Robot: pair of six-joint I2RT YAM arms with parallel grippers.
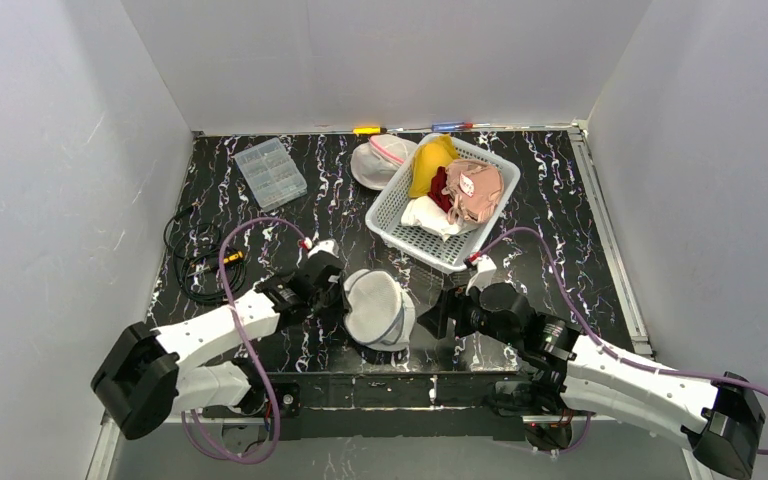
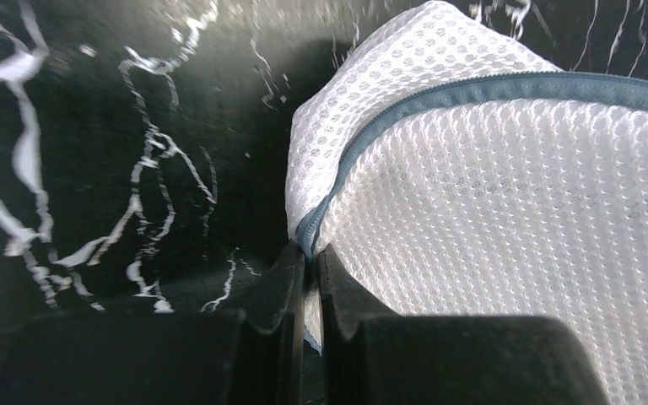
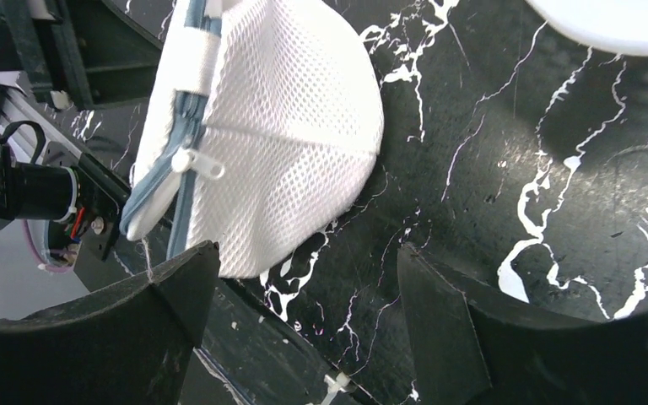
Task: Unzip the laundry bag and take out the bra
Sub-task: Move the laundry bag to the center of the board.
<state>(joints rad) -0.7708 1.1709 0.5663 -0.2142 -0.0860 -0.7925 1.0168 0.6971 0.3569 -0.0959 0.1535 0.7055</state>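
- White mesh laundry bag point(image 1: 378, 308) lies near the middle of the table's near edge, between the 2 grippers; what it holds cannot be made out through the mesh
- its long axis runs roughly from the far edge toward the near edge; the domed side bulges up and toward the right edge
- blue-grey zipper point(image 3: 181, 143) follows the rim on the side facing the near edge, white pull tab point(image 3: 198, 163) lying on it
- left gripper point(image 2: 310, 253) is pinched tight on the bag's zipper seam at its left side
- right gripper point(image 3: 304, 270) is spread wide, just right of the bag and holding nothing
- white basket point(image 1: 400, 235) of clothes sits further back.
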